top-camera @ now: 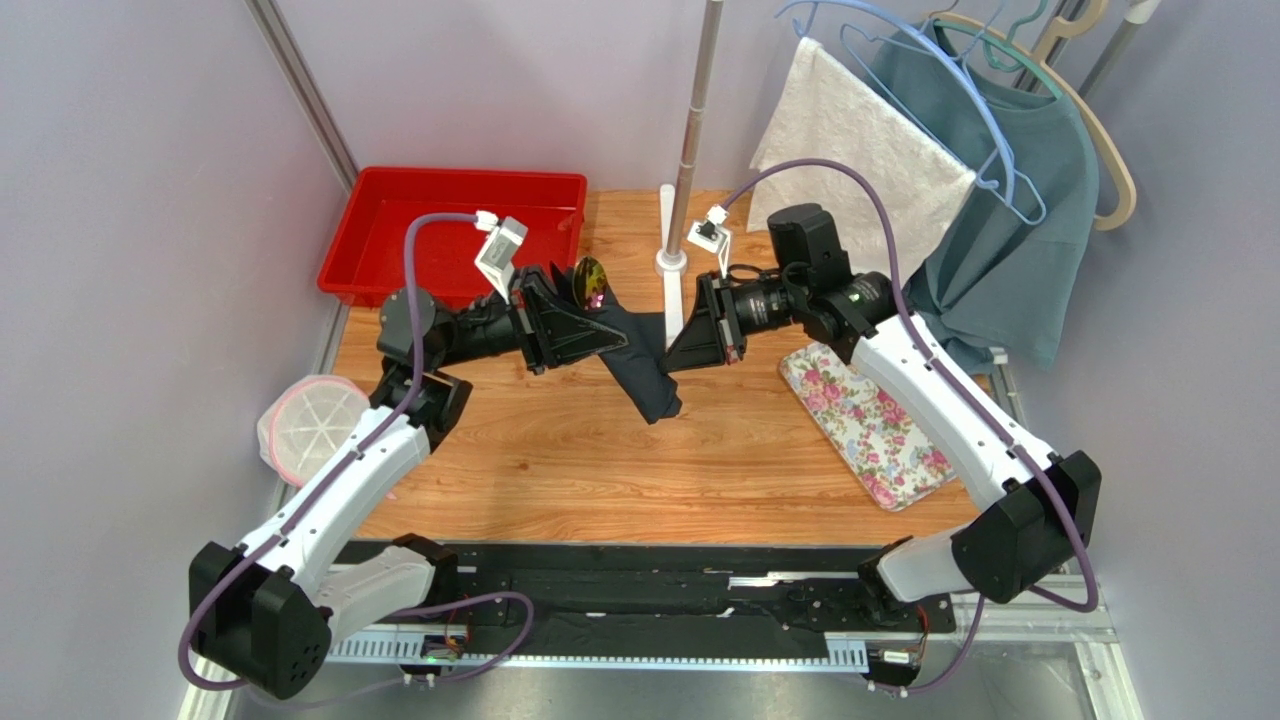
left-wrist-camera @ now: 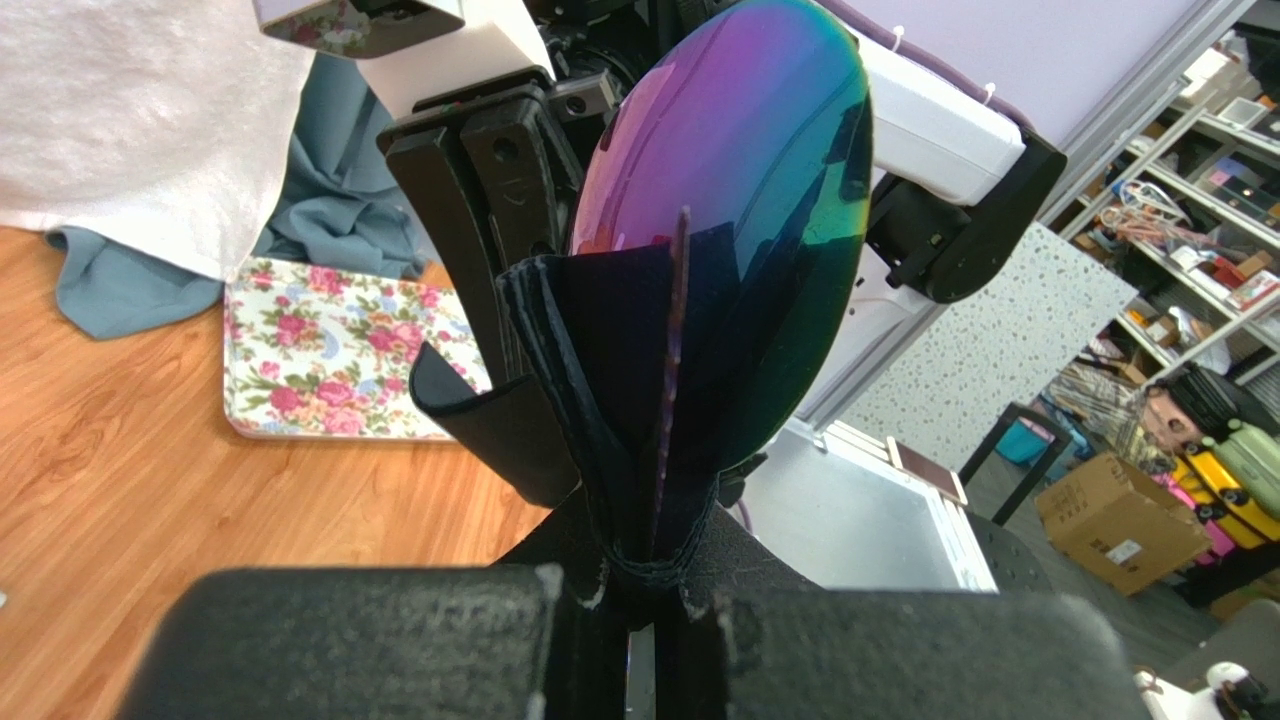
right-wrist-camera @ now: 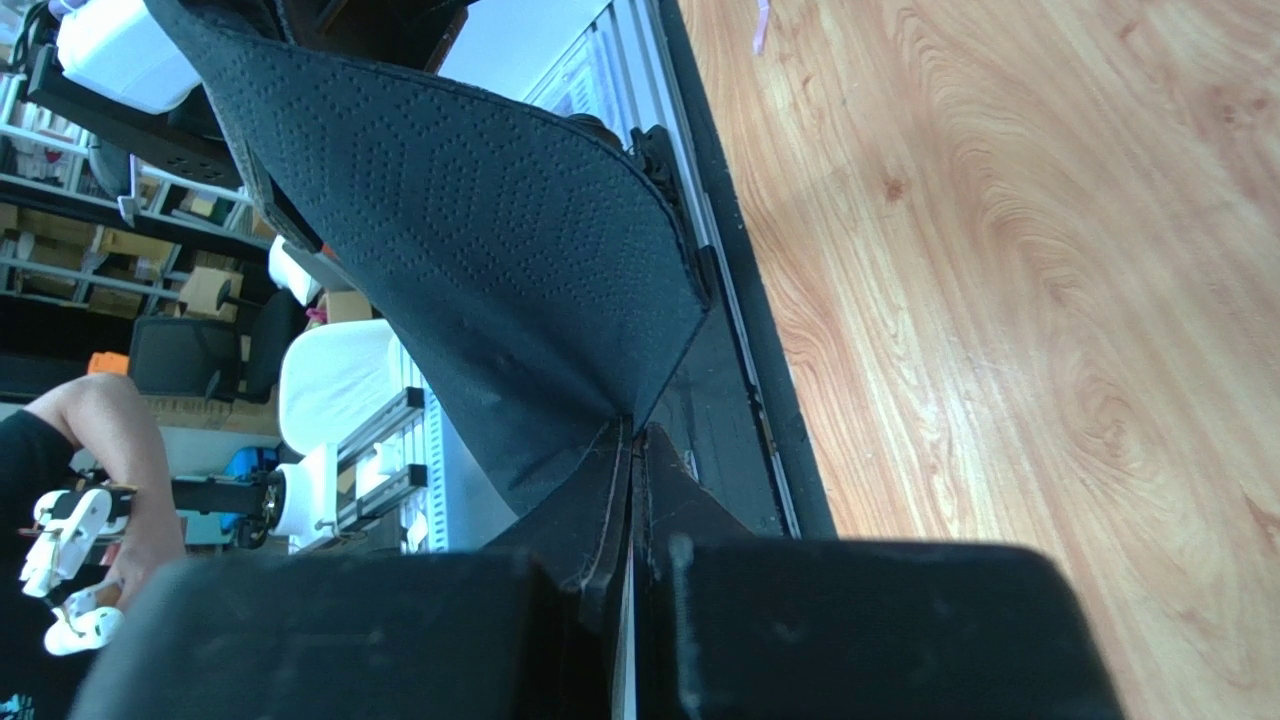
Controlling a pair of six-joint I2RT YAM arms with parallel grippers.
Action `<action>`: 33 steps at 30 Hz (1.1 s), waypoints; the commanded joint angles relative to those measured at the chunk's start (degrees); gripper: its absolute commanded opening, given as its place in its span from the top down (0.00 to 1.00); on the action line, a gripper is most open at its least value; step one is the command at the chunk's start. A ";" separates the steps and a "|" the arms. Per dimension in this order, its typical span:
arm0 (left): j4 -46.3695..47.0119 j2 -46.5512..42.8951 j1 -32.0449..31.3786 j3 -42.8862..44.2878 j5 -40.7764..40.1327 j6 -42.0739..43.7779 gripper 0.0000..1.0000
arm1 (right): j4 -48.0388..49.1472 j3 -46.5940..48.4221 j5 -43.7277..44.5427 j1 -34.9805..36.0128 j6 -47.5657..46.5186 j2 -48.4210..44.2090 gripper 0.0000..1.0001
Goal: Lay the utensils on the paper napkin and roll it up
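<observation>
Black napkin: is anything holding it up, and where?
Both tools pinch the napkin: left tool at the end wrapped around a spoon, right tool at another edge.

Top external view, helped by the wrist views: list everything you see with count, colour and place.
paper napkin: one, black, stretched in mid-air at centre
utensils: count unclear, iridescent spoon bowl showing, inside the napkin
tray: one, red, far left
floral mat: one, white-pink, table's right
round container: one, pinkish, left edge
cloth: one, white, hanging far right
garment: one, teal, hanging beside it
pole: one, grey, far middle
table: one, wooden, underneath
left claw: one, black, shut on napkin
right claw: one, black, shut on napkin
</observation>
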 commanded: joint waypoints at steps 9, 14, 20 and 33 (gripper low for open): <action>1.28 -0.88 -0.09 2.42 -1.73 0.14 1.00 | -4.43 3.41 3.31 -2.35 -1.80 -0.20 0.81; -2.42 -0.18 0.26 1.36 -4.72 0.84 1.00 | -8.48 8.60 6.39 -6.05 -2.77 -1.95 0.73; -4.35 1.14 0.70 1.19 -6.48 1.10 1.00 | -6.73 9.49 11.31 -6.05 -2.16 -8.28 0.56; -2.78 1.67 1.23 1.98 -4.72 -0.47 1.00 | -4.36 6.59 20.71 4.31 -4.79 -9.17 0.34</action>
